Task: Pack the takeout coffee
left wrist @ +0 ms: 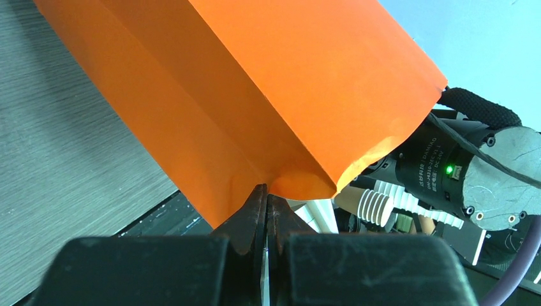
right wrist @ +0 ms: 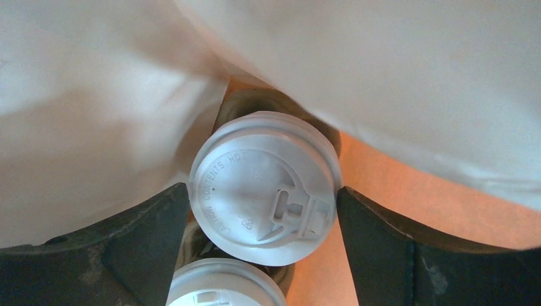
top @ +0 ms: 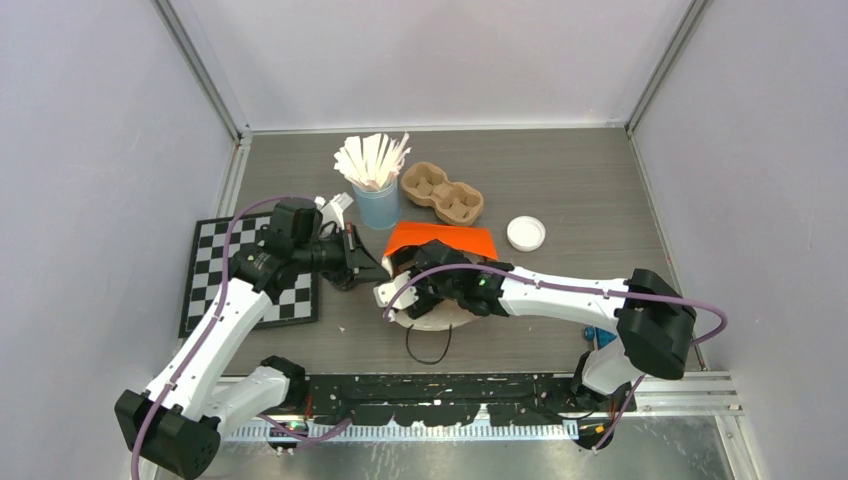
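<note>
The orange bag (top: 440, 238) lies mid-table with its pale inside (right wrist: 96, 95) showing. My left gripper (top: 372, 272) (left wrist: 266, 194) is shut on the bag's (left wrist: 255, 95) folded edge. My right gripper (top: 415, 292) (right wrist: 263, 191) reaches into the bag's mouth. It is open, with its dark fingers (right wrist: 147, 229) flanking the white lid of one takeout coffee (right wrist: 265, 185), tips close by the rim. A second takeout coffee lid (right wrist: 223, 284) sits just below the first. The dark cup bodies are hidden under the lids.
A light-blue cup of white sticks (top: 375, 180) and a brown cardboard cup carrier (top: 442, 193) stand behind the bag. A loose white lid (top: 526, 233) lies to the right. A checkered mat (top: 210, 275) is at the left, and a black cord loop (top: 428, 345) is near the front.
</note>
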Controlling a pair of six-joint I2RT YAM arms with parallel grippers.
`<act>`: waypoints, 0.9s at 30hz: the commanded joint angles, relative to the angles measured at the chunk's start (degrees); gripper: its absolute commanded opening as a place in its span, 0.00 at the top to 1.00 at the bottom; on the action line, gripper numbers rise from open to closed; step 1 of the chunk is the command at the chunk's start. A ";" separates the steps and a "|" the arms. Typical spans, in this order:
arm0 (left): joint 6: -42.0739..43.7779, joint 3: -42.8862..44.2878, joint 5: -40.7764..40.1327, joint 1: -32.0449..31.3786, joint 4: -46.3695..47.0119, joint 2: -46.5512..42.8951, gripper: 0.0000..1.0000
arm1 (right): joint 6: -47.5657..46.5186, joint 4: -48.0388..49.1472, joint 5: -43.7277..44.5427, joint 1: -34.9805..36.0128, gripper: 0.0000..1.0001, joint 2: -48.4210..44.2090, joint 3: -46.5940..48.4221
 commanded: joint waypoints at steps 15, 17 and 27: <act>-0.68 1.76 2.01 -0.48 -0.33 -0.41 1.00 | 4.40 -1.32 -2.93 -1.66 0.10 -5.16 1.35; -0.72 1.71 2.07 -0.48 -0.30 -0.48 1.00 | 4.56 -1.38 -2.66 -1.68 0.10 -5.18 1.33; -0.99 1.41 2.14 -0.48 -0.16 -0.66 1.00 | 6.33 -0.16 -2.31 -1.85 0.11 -5.75 1.17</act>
